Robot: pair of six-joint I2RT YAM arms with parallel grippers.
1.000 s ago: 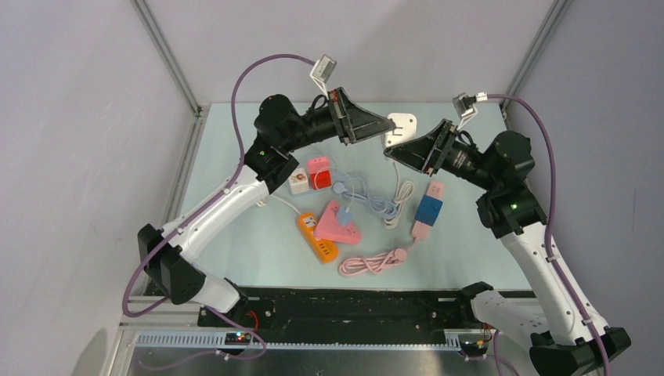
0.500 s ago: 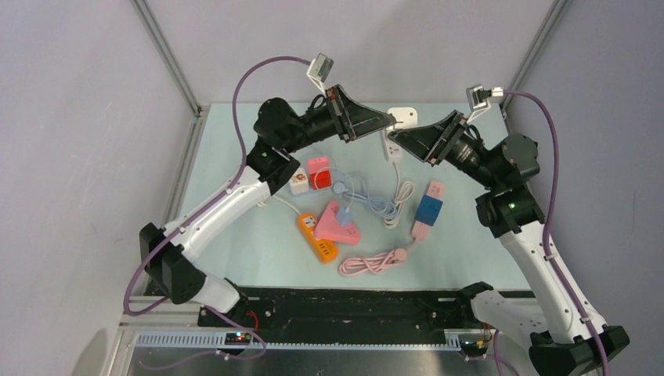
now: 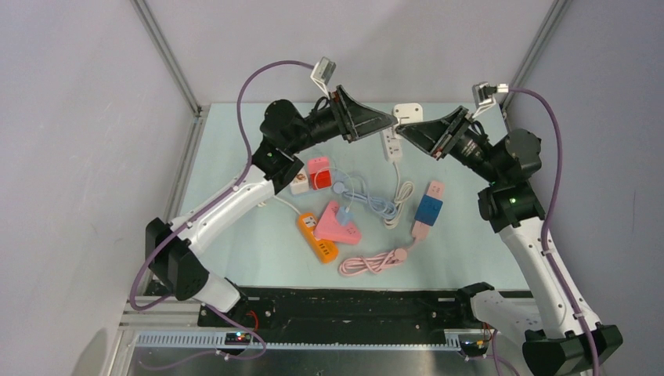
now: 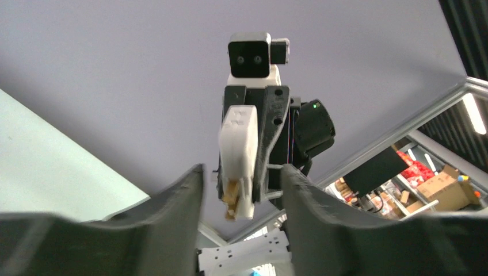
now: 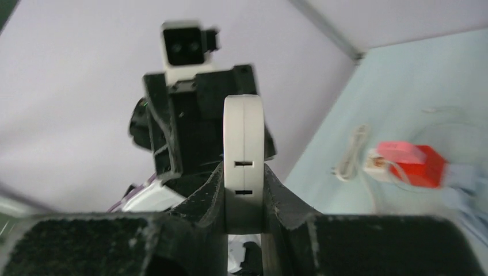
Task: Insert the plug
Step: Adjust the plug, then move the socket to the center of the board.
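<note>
The plug (image 3: pixel 408 114) is a flat white block with rounded corners, raised above the back of the table. My right gripper (image 3: pixel 407 129) is shut on it. In the right wrist view the plug (image 5: pixel 243 132) stands edge-on between the right gripper's (image 5: pixel 243 175) pressed fingers, two slots showing. Seen from the left wrist, the plug (image 4: pixel 239 144) has brass prongs at its lower end. My left gripper (image 4: pixel 241 172) is open, its fingers apart on either side and not touching it; its tip (image 3: pixel 390 121) is just left of the plug. A white power strip (image 3: pixel 391 146) lies on the table below.
On the mat lie a red-pink cube (image 3: pixel 318 171), a small white cube (image 3: pixel 298 182), an orange strip (image 3: pixel 317 237), a pink triangular socket (image 3: pixel 338 223), a blue-pink adapter (image 3: pixel 428 207), and pale blue (image 3: pixel 368 200) and pink (image 3: pixel 372 262) cables. Frame posts stand at the back corners.
The left gripper has opened and let go of the plug. The right gripper has closed on it and moved it a little up and back.
</note>
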